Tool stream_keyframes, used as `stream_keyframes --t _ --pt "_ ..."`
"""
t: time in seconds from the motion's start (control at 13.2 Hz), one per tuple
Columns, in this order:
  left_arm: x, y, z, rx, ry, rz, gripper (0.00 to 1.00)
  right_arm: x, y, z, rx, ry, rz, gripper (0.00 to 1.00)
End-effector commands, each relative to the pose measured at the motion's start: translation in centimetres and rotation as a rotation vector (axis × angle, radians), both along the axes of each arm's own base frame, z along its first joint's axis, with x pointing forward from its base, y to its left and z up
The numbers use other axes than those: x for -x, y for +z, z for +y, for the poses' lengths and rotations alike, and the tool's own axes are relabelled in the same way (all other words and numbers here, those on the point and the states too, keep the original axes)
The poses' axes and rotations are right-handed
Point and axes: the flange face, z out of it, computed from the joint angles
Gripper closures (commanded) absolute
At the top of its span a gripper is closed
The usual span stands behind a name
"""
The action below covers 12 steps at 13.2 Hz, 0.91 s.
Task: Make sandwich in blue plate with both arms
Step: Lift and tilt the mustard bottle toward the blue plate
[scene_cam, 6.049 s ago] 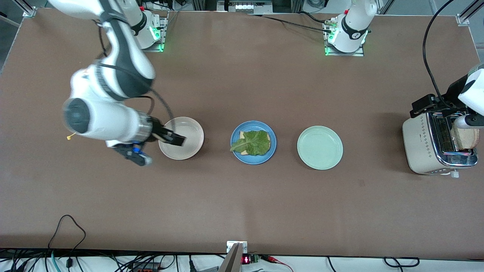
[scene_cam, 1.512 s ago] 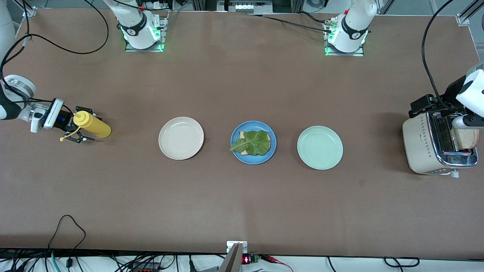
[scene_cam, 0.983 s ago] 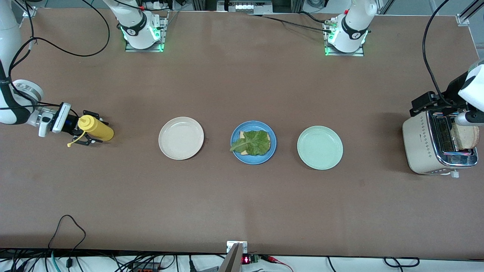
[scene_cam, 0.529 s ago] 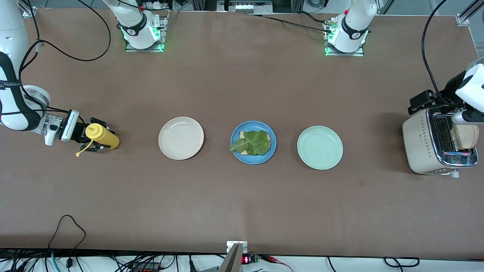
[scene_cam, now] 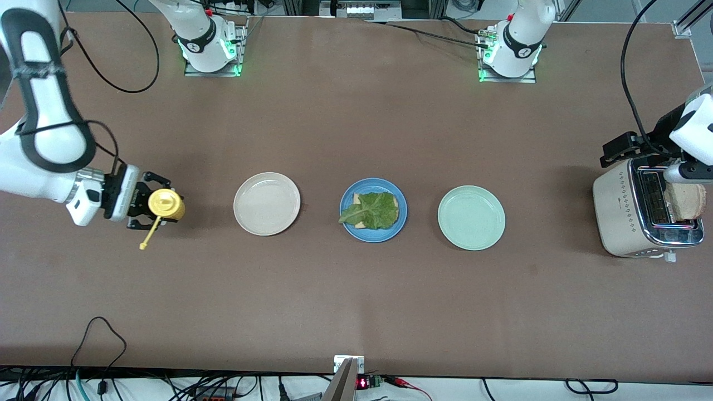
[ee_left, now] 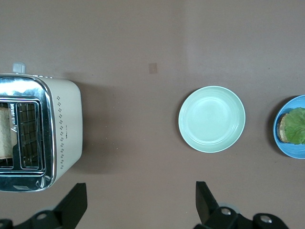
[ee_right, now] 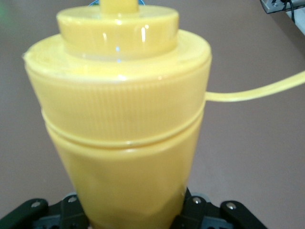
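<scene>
Right hand [scene_cam: 149, 204]: closed around the yellow squeeze bottle [scene_cam: 164, 204], held well above the worktop [scene_cam: 345, 289] toward the right arm's end, beside the cream plate [scene_cam: 267, 203]; cap strap hangs loose.
Left hand [ee_left: 138, 205]: fingers spread wide, empty, waiting over the toaster [scene_cam: 640, 214] at the left arm's end.
Blue plate [scene_cam: 350, 223]: between the cream plate and the green plate [scene_cam: 471, 218].
Sandwich [scene_cam: 374, 210]: on the blue plate; one bread slice under a lettuce leaf, no top slice.
Second slice [scene_cam: 686, 200]: standing in a toaster slot.
Handling, bread: judged light, stiff-crusted, crumbly; grip by the raised top edge, gently.
Handling, lettuce: judged limp, easily shifted; lower the slice straight down.
Handling, bottle: judged soft-walled, smooth; grip the body below the cap.
Writing: none legible on bottle, plates or toaster.
</scene>
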Motion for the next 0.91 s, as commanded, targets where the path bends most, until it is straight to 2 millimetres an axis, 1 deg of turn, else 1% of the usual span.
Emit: stream_keyframes --t 0.0,0.08,0.23,0.38,0.53,0.6,0.68,0.83 --pt "0.3 0.3 0.0 0.005 -0.007 0.006 0.00 1.1 3.7 6.4 0.134 -0.064 0.022 1.00" --pt "0.3 0.2 0.0 0.005 -0.007 0.006 0.00 1.4 4.7 9.0 0.192 -0.082 0.025 1.00" --pt "0.1 -0.1 0.0 0.005 -0.007 0.009 0.00 2.4 5.7 14.7 0.313 -0.108 0.031 1.00" --pt "0.0 -0.3 0.0 0.005 -0.004 0.011 0.00 3.7 6.2 20.2 0.429 -0.127 -0.001 1.00" --pt "-0.2 -0.6 0.0 0.006 -0.004 0.015 0.00 5.2 5.0 25.0 0.505 -0.149 -0.037 1.00" --pt "-0.3 -0.8 -0.1 0.007 -0.004 0.017 0.00 6.1 3.8 27.6 0.548 -0.124 -0.052 1.00" --pt "-0.4 -0.9 0.0 0.008 -0.002 0.014 0.00 6.2 3.1 29.4 0.569 -0.139 -0.063 1.00" --pt "-0.4 -0.9 0.1 0.009 0.001 0.015 0.00 6.0 1.0 32.8 0.600 -0.159 -0.074 1.00"
